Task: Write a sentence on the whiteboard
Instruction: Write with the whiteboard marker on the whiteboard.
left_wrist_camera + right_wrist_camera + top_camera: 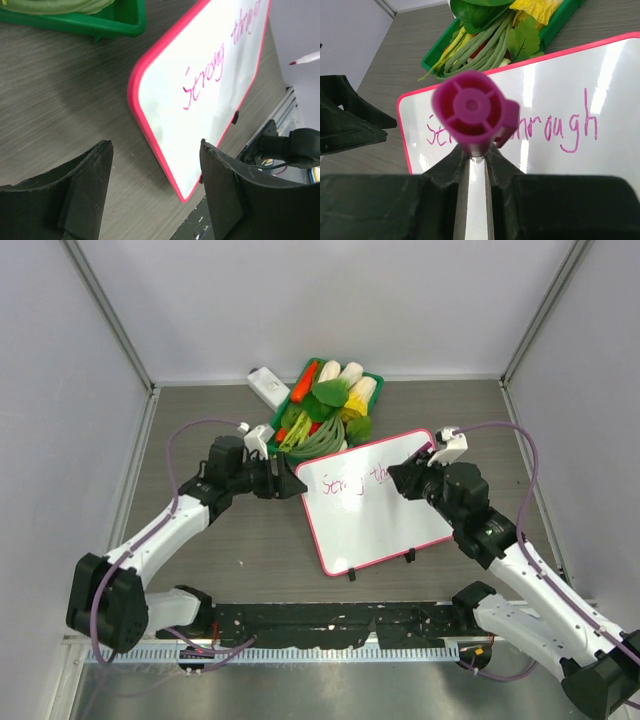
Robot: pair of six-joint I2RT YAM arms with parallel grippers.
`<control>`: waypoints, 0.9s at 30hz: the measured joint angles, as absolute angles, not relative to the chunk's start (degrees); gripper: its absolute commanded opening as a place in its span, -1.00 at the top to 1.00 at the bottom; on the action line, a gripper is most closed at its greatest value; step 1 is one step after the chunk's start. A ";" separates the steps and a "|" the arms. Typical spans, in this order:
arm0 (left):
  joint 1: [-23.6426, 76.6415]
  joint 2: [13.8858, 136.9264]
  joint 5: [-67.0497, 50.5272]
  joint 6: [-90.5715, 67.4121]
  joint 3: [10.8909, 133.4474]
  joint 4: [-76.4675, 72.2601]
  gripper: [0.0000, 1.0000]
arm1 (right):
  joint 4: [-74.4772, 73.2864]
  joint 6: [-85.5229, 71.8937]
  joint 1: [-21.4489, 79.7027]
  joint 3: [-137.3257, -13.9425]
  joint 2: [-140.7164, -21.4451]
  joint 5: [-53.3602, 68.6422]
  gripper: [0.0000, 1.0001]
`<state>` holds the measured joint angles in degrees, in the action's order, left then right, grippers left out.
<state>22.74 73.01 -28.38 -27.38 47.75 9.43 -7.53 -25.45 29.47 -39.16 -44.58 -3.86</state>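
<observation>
Round magenta marker (472, 112) sits clamped in the right gripper (476, 156) over the glossy pink-rimmed whiteboard (555, 75); left gripper (155, 150) gapes open.

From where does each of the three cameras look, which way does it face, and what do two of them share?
Top external: above and behind the bases, facing down on the table; left arm, right arm and whiteboard show.
Left wrist: on the left arm, low, facing across the whiteboard's corner; the open left claw frames it.
Right wrist: on the right arm, facing down along the magenta marker, which the right claw grips.
Shared: both wrist views show the magenta writing and the green basket.
</observation>
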 measured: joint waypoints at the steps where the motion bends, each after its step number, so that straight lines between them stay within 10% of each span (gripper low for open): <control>1: 22.74 71.11 -28.21 -28.56 46.35 8.45 -0.45 | -7.29 -25.47 30.17 -39.16 -44.93 -4.27 0.97; 16: 22.76 73.78 -35.59 -50.98 23.94 -27.49 -0.16 | -3.81 -26.33 36.40 -39.16 -49.08 -7.84 0.97; 27: 22.76 85.62 -42.15 -52.23 27.44 -40.29 0.97 | -3.46 -26.74 37.54 -39.16 -50.06 -8.86 0.97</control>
